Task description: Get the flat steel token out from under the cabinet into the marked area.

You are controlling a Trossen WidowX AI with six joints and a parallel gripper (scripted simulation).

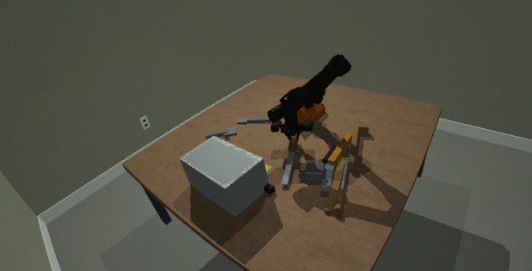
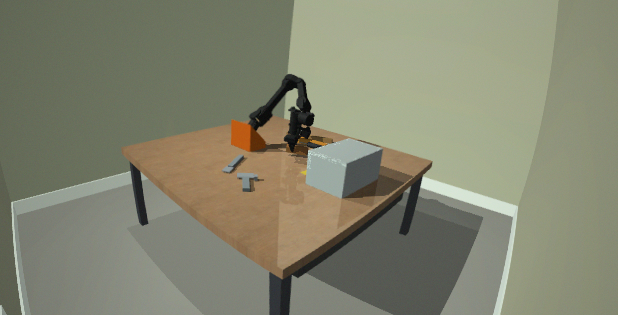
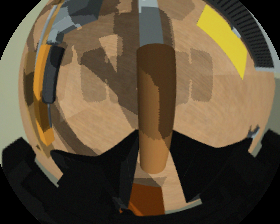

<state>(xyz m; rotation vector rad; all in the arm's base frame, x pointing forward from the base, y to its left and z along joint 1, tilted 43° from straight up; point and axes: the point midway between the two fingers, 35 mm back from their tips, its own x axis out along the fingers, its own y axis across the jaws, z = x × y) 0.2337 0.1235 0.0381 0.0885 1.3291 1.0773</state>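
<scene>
My gripper (image 1: 293, 138) (image 2: 292, 148) (image 3: 152, 132) is shut on the brown handle of a tool (image 1: 293, 144) (image 3: 156, 90). Its flat grey blade (image 1: 288, 170) (image 3: 151, 25) points away from the fingers; the gap between blade and table is hard to judge. The pale grey cabinet (image 1: 224, 163) (image 2: 325, 169) stands beyond and to one side of the tool, and its dark vent slots show at the upper right of the wrist view. The yellow marked area (image 1: 268, 168) (image 2: 303, 172) (image 3: 223, 40) lies at the cabinet's front. I cannot make out the steel token for certain.
A wooden and orange rack-like group (image 1: 341, 148) with grey blocks (image 1: 314, 172) stands beside the tool. A black block (image 1: 269, 188) is at the cabinet's corner. A grey T-shaped piece (image 2: 247, 181) and a flat grey bar (image 1: 254, 121) (image 2: 233, 164) lie on the other side.
</scene>
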